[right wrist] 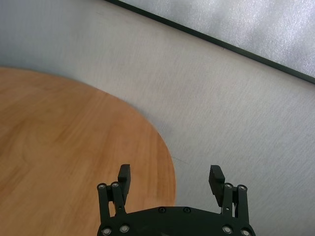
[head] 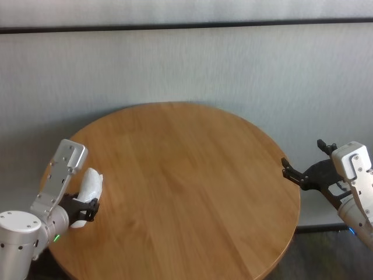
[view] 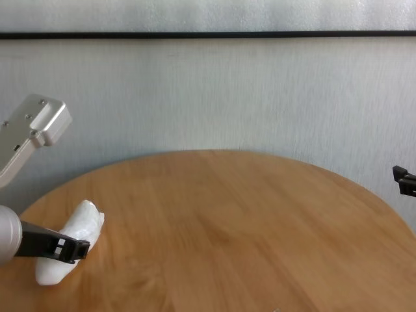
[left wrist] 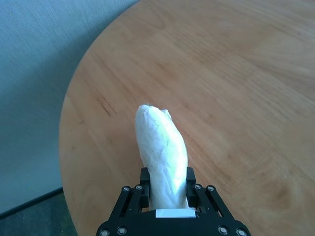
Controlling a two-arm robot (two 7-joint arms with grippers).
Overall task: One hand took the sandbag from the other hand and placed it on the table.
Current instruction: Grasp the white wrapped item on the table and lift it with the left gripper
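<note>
My left gripper [head: 86,211], on the wrist with the green light, is shut on the white lumpy sandbag [head: 90,186]. It holds the bag by its lower half, low over the left part of the round wooden table [head: 186,175]. In the left wrist view the sandbag [left wrist: 162,152] sticks out from between the fingers [left wrist: 191,178], over the table [left wrist: 236,98]. The chest view shows the sandbag [view: 71,244] close to the tabletop; I cannot tell whether it touches. My right gripper [head: 303,157], on the wrist with the blue light, is open and empty beyond the table's right edge [right wrist: 170,173].
A pale grey wall [head: 186,64] with a dark strip stands behind the table. The floor drops away past the table's left edge [left wrist: 29,147] and right edge [right wrist: 221,123].
</note>
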